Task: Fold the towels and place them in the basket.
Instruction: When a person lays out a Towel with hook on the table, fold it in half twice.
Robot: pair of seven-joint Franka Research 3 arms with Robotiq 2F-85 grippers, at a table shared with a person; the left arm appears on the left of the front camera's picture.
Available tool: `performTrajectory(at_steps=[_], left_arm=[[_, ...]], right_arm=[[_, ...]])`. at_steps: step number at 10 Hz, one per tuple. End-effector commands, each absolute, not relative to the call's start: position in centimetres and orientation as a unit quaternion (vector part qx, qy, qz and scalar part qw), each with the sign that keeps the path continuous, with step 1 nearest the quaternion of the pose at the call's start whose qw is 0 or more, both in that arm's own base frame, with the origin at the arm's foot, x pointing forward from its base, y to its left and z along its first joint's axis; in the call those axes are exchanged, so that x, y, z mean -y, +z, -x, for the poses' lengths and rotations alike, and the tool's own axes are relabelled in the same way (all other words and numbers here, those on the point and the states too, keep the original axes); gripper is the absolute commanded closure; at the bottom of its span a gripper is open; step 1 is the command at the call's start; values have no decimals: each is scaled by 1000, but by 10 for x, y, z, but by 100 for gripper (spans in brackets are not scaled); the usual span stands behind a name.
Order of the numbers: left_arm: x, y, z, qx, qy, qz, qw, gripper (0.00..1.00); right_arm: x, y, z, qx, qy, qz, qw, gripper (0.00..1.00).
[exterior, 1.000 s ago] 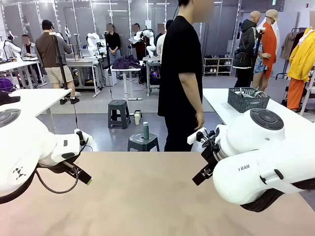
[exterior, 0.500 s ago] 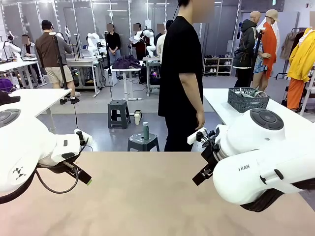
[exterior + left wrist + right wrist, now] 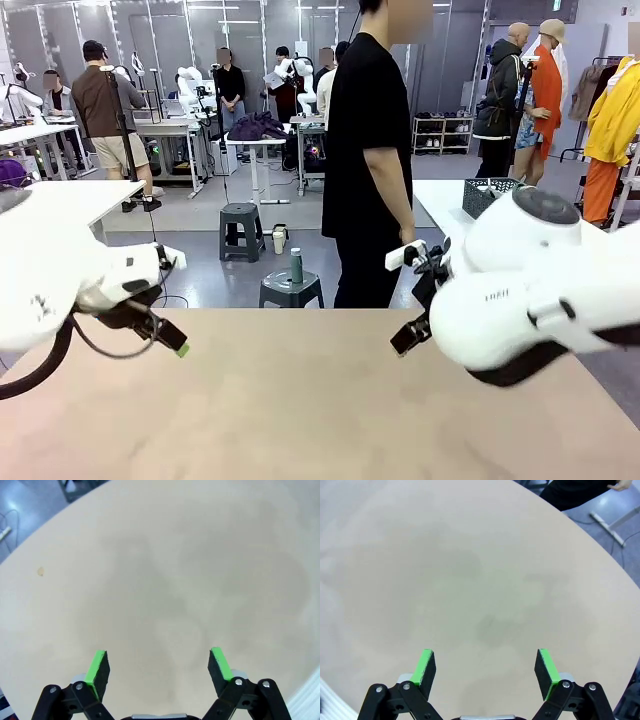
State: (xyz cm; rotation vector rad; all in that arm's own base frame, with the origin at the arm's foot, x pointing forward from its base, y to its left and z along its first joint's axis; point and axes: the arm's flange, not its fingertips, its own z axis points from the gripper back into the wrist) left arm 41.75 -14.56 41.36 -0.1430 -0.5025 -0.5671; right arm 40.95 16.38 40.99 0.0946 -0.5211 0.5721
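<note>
**Both grippers hung open above the table**

The left gripper (image 3: 160, 666) hovered over the tan table (image 3: 165, 570), green pads spread wide, clutching nothing. The right gripper (image 3: 486, 672) did likewise, jaws apart. The basket (image 3: 478, 198) sat on a white side table (image 3: 440, 212) at far right, partly hidden behind the right arm. A person (image 3: 365, 150) stood at the far edge.

The counter (image 3: 300, 400) is seen as plain beige, mottled with faint darker patches. The left tool (image 3: 159, 667) and right tool (image 3: 487, 667) are coloured black, with bright green pads (image 3: 96, 666). A dark grey lattice basket (image 3: 480, 198) is seen at two o'clock.
</note>
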Motion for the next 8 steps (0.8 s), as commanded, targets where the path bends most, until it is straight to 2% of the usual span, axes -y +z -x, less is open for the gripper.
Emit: performTrajectory(at_steps=[1,3,6,8], left_arm=[[114,450,-425,221,-257,161,927,0],[65,468,-426,205,-176,298,916,0],[-34,481,-394,249,-100,451,851,0],[-92,492,-365,292,-73,502,811,0]], right_arm=[[-144,442,-417,226,252,-128,932,0],[-98,469,-428,151,189,-346,907,0],[9,466,-428,158,110,-516,835,0],[84,458,-416,167,60,-589,788,0]])
